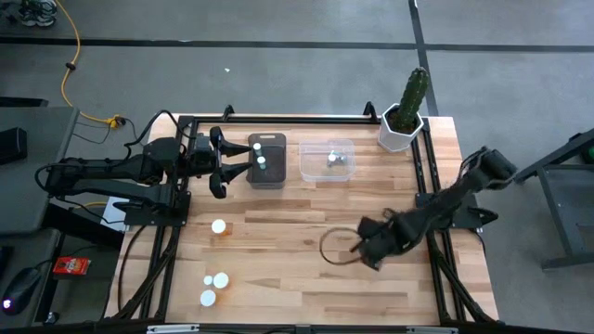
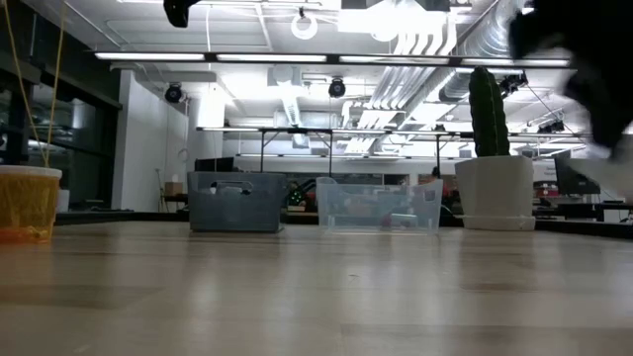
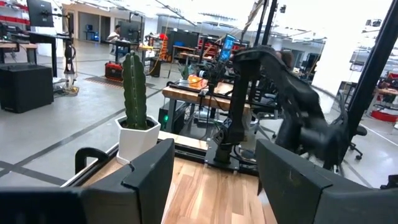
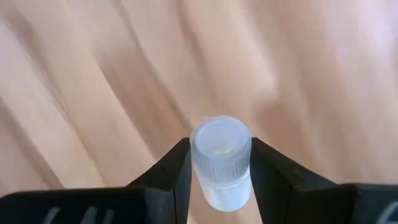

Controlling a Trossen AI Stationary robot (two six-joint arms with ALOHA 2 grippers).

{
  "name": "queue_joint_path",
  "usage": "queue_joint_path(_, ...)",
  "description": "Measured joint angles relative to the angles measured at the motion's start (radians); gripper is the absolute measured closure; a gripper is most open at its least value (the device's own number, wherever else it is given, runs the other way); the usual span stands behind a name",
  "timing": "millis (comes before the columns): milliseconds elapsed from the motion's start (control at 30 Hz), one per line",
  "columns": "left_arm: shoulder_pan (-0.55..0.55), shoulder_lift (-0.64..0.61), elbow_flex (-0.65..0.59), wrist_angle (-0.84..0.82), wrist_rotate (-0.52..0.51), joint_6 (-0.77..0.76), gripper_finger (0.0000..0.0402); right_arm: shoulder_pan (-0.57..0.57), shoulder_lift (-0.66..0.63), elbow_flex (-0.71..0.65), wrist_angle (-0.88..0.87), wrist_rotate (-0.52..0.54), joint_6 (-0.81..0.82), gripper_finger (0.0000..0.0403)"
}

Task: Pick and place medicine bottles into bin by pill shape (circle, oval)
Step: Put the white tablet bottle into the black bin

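My right gripper [image 4: 221,165] pinches a clear bottle [image 4: 221,155] just under its cap; might slip if I swing fast.

In the low view the orange bottle [image 2: 25,203] at the left is cut by the picture's edge, and a dark blurred arm [image 2: 579,59] smears the far right corner. From above, pill shapes inside the near-left bottles [image 1: 215,288] are too small to tell
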Motion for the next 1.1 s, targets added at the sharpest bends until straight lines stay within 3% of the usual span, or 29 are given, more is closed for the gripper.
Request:
queue_joint_path(133,0.0,0.0,0.0,0.0,0.001,-0.002,0.0188,-0.092,-0.11,0.0,0.157,0.211,-0.128,0.029)
queue_joint_path(267,0.0,0.0,0.0,0.0,0.013,-0.008,0.0188,-0.219,-0.173,0.0,0.427,0.284,-0.335,0.029)
queue_joint_path(333,0.0,0.0,0.0,0.0,0.038,-0.035,0.0188,-0.282,-0.181,0.0,0.603,0.257,-0.47,0.029)
queue_joint_path(433,0.0,0.0,0.0,0.002,0.111,-0.089,0.0188,-0.37,-0.181,0.0,0.854,0.128,-0.638,0.029)
queue_joint_path(600,-0.001,0.0,0.0,0.002,0.229,-0.205,0.0188,-0.469,-0.173,0.0,1.11,-0.052,-0.731,0.029)
queue_joint_path(800,-0.001,0.0,0.0,0.002,0.229,-0.22,0.0188,-0.512,-0.173,0.0,1.139,-0.15,-0.745,0.029)
queue_joint_path(1100,0.0,0.0,0.0,0.003,0.192,-0.209,0.0188,-0.522,-0.174,0.0,1.127,-0.145,-0.834,0.0285)
